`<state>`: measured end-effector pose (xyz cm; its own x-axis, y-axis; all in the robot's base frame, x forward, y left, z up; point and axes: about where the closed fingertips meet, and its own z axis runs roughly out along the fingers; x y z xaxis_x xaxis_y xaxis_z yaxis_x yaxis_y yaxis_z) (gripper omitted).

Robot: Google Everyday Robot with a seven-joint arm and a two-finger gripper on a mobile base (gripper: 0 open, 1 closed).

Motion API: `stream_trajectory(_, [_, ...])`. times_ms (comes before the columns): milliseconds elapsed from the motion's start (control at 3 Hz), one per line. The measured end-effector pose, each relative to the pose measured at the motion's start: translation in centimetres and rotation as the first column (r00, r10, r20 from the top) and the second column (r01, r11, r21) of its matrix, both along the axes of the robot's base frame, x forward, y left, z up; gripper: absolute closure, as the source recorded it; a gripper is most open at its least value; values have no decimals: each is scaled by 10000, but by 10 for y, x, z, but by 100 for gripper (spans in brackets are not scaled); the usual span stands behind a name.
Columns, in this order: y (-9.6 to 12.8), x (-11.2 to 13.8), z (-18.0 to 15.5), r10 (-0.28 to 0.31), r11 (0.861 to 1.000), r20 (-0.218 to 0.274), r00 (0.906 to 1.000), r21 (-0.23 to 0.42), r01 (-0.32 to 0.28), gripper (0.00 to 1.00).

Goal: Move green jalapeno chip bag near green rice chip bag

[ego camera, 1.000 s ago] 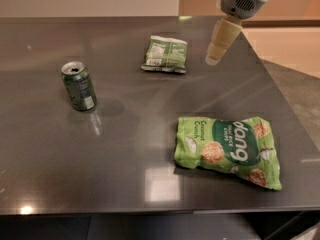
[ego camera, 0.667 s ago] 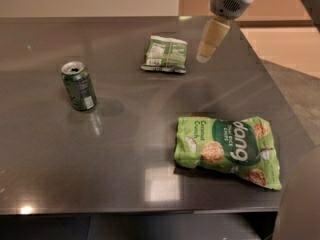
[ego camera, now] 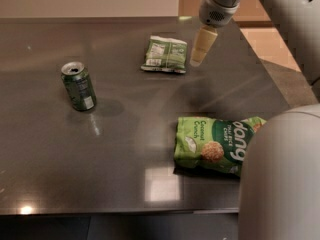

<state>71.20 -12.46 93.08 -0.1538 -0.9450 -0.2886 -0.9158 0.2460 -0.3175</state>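
Note:
The green jalapeno chip bag [ego camera: 165, 54] is small and crinkled with a white label panel, lying flat at the back middle of the dark table. The green rice chip bag [ego camera: 216, 144], large and bright green with "dang" lettering, lies at the front right, partly hidden by my arm's grey body. My gripper [ego camera: 199, 58] hangs from the upper right, its cream tip just right of the jalapeno bag and well above the table, holding nothing.
A green soda can [ego camera: 78, 85] stands upright at the left. The dark table [ego camera: 125, 134] has its front edge near the bottom and its right edge slanting past the gripper. My arm's large grey body [ego camera: 280, 179] blocks the lower right corner.
My gripper has moved left and down toward the jalapeno bag. My arm's body has come into view at the lower right, covering part of the rice chip bag.

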Motion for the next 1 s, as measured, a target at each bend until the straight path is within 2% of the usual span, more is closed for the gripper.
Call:
stream_trajectory(333, [6, 11, -19, 20, 10000, -85, 10000, -9, -20, 0])
stream_trajectory(1000, [33, 27, -46, -265, 9951, -196, 9995, 944, 283, 0])
